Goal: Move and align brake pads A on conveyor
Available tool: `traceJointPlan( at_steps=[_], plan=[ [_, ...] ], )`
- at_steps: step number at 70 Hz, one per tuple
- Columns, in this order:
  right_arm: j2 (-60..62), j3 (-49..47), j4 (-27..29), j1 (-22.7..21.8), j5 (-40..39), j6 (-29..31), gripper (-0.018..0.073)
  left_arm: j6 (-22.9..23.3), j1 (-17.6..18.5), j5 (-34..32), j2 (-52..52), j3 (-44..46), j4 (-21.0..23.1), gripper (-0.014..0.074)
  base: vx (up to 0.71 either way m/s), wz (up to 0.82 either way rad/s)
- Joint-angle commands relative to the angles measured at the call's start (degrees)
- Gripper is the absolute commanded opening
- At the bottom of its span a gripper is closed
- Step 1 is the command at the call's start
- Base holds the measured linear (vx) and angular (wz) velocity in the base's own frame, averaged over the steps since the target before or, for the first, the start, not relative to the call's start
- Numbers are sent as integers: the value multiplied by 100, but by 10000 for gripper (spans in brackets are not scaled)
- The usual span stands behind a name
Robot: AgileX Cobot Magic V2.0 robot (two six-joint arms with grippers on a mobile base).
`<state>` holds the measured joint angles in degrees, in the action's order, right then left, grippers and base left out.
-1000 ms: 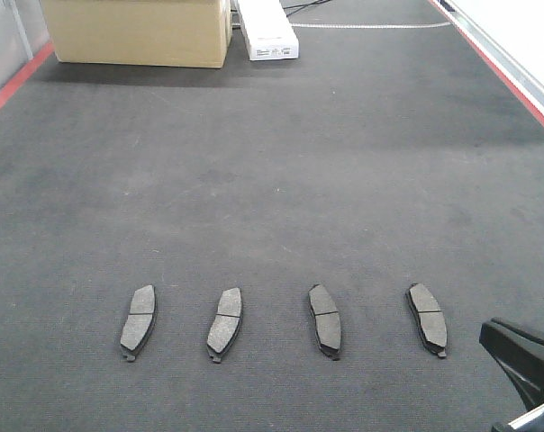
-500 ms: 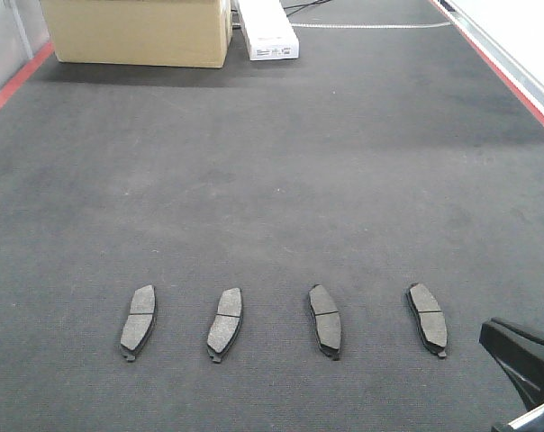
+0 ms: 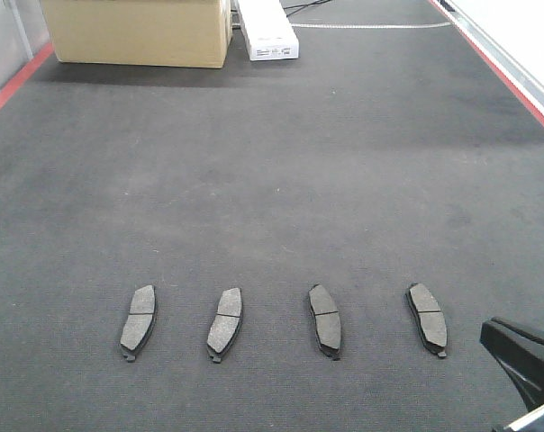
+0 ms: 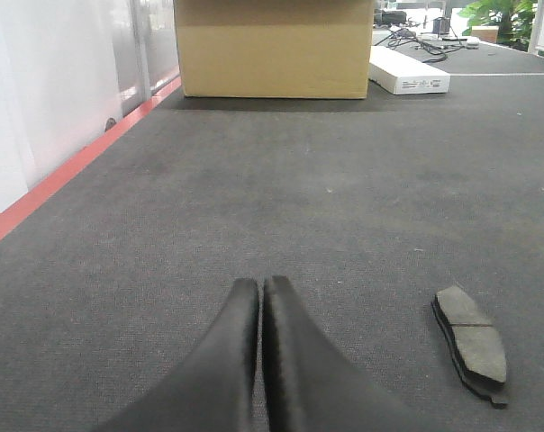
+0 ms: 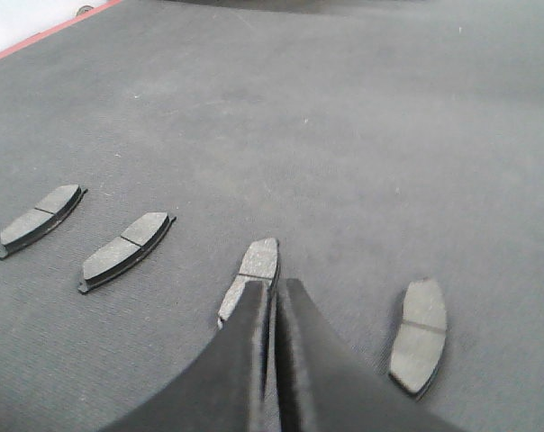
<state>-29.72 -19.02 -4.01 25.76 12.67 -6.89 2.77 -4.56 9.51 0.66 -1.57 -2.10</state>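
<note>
Four pads in a row on belt; both grippers pressed together, empty.

Front view: four flat, slightly curved dark grey brake pads lying flat, spaced evenly across wide charcoal-black woven conveyor belt; long axes pointing roughly away from rig, left two canted one way, right two the other. Black right gripper at lower right corner, just beside rightmost pad; jaw state not readable here. Left wrist view: black left gripper with tips touching, holding nothing; one grooved pad near, ahead and to its right. Right wrist view: right gripper with tips together, unloaded; third pad directly ahead of tips, partly hidden; fourth just right. Right arm judged nearer.
</note>
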Motion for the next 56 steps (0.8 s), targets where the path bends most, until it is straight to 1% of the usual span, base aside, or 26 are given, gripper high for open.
traceJointPlan(
  at_steps=[1, 5, 8, 18, 26, 32, 36, 44, 47, 56],
  plan=[
    [98, -162, 21, -158, -569, 389, -1, 54, 49, -438, 75, -154, 12, -6, 0, 0],
    [200, -162, 163, -420, -692, 568, -1, 54, 49, -438, 75, -154, 12, -6, 0, 0],
    [310, -162, 230, -691, -748, 589, -1, 54, 49, -432, 75, -154, 12, -6, 0, 0],
    [835, -123, 162, -1414, -653, 589, -1, 54, 49, -426, 75, -154, 12, -6, 0, 0],
    [1470, 464, 138, -2069, -998, 531, -1, 54, 49, -426, 75, -154, 12, -6, 0, 0],
    [1971, 1139, 142, -2466, -1297, 209, -1, 54, 49, -426, 75, -154, 12, -6, 0, 0],
    [2326, 1532, 128, -2610, -1369, 104, -1, 54, 49, -426, 75, -154, 12, -6, 0, 0],
    [2923, 2116, 138, -2659, -1370, 76, -1, 54, 49, -426, 75, -154, 12, -6, 0, 0],
    [3104, 2088, 144, -2659, -1012, 76, -1, 54, 49, -426, 75, -154, 12, -6, 0, 0],
    [3089, 2100, 84, -2653, -1000, 92, -1, 54, 49, -420, 75, -154, 12, -6, 0, 0]
  ],
)
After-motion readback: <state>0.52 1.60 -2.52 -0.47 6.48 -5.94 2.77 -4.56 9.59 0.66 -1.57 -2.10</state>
